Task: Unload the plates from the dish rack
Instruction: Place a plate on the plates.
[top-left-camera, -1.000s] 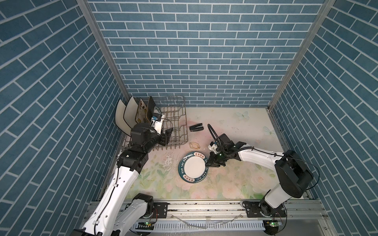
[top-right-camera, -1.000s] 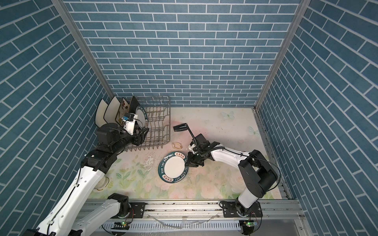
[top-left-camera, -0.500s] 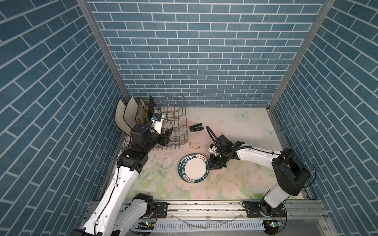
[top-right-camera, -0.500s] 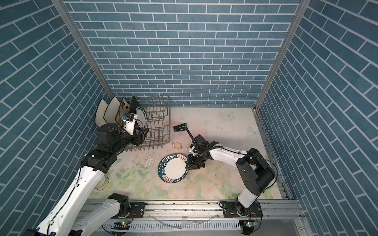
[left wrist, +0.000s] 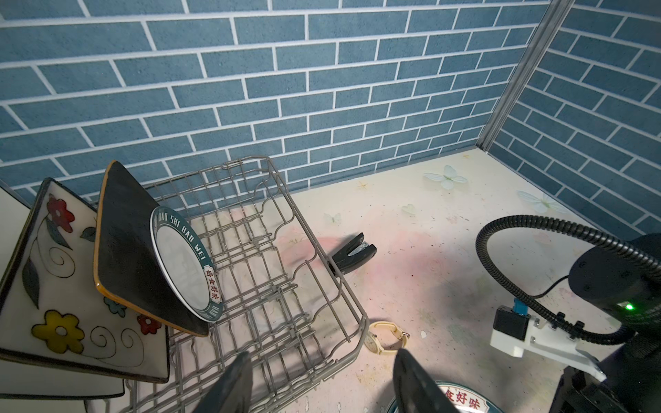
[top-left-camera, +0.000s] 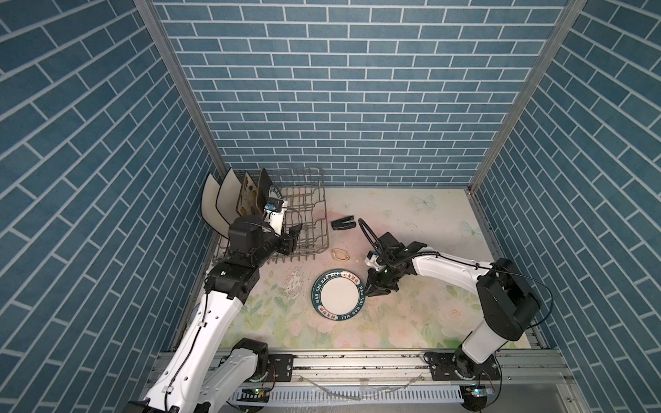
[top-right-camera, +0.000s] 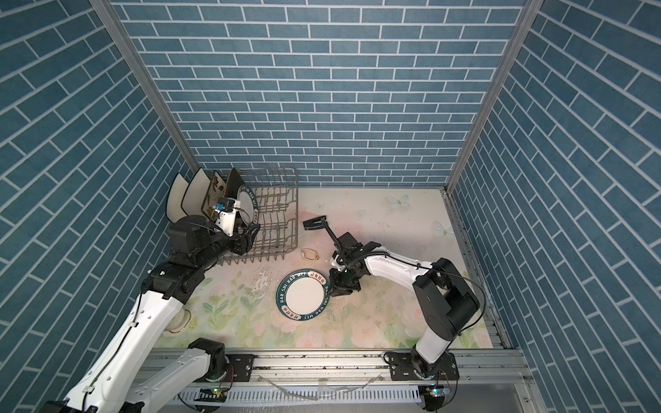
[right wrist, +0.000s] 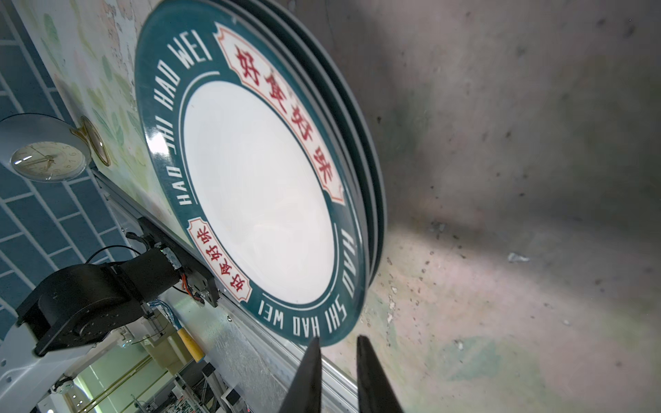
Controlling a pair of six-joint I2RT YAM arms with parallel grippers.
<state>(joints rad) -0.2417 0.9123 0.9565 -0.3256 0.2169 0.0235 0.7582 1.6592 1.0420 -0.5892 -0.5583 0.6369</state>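
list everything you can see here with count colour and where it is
dish rack: 1, grey wire, back left of the table
square plates: 4, two cream, one flowered, one black, upright at the rack's left end
round plate in rack: 1, white with a teal lettered rim, leaning on the black plate
stacked round plates: at least 3, same pattern, flat at mid front
stapler: 1, black, right of the rack
wristwatch: 1, cream strap, off the rack's front right corner
clock: 1, white and gold, front left
table: 1, floral cover
left pincer: open, empty, over the rack's front
right pincer: slightly open, empty, at the stack's right edge
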